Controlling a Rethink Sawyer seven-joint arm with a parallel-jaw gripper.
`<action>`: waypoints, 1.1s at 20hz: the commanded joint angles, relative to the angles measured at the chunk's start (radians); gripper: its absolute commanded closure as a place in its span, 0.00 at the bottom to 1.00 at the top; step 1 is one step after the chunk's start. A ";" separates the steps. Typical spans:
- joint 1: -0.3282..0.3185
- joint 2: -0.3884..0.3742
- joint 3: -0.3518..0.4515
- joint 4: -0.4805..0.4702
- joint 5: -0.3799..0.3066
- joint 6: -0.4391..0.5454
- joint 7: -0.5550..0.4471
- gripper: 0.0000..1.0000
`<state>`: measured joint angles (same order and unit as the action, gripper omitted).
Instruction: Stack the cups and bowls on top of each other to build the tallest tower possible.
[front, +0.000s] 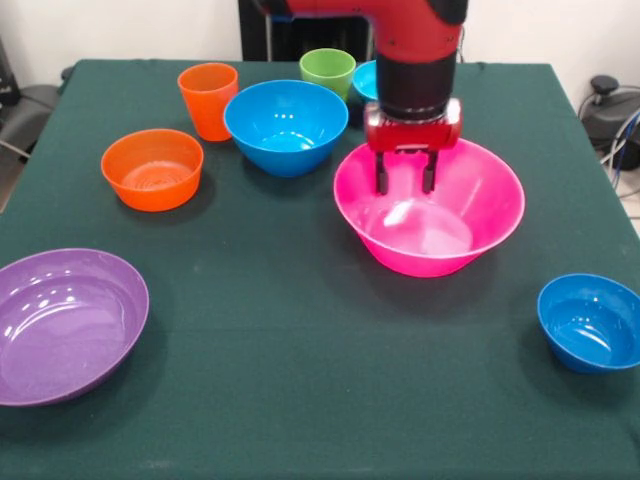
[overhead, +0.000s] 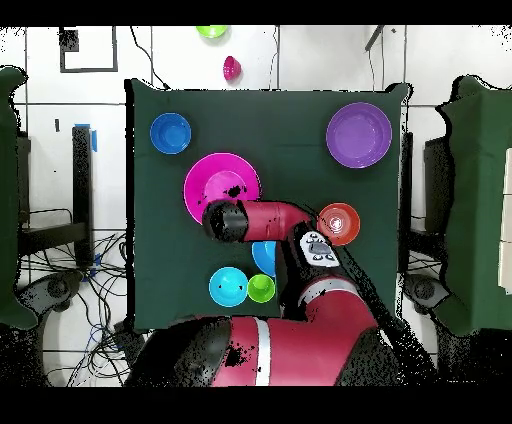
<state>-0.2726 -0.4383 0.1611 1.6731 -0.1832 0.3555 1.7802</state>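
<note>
My gripper (front: 405, 183) is open and empty. Its fingertips hang just inside the far rim of the huge pink bowl (front: 430, 205), which also shows in the overhead view (overhead: 222, 180). The large blue bowl (front: 286, 125) stands left of it. The orange cup (front: 208, 98) and the light green cup (front: 327, 70) stand upright behind that. A small blue bowl (front: 365, 80) peeks out behind the arm. The orange bowl (front: 152, 168), the purple bowl (front: 65, 325) and another small blue bowl (front: 590, 320) stand apart on the green cloth. In the overhead view the arm hides the orange cup.
In the overhead view a lime green bowl (overhead: 211, 31) and a small pinkish-red bowl (overhead: 230, 68) lie on the floor beyond the table's far edge. My arm (overhead: 270, 225) reaches across the table's middle. Chairs stand at both sides.
</note>
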 joint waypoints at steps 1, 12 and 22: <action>-0.009 0.082 0.076 -0.301 0.010 0.349 -0.097 0.00; -0.027 0.061 0.100 -0.394 -0.029 0.515 -0.119 0.00; -0.069 0.060 0.136 -0.365 -0.045 0.484 -0.151 0.00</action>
<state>-0.3261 -0.4066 0.2005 1.3403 -0.1852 0.7927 1.7802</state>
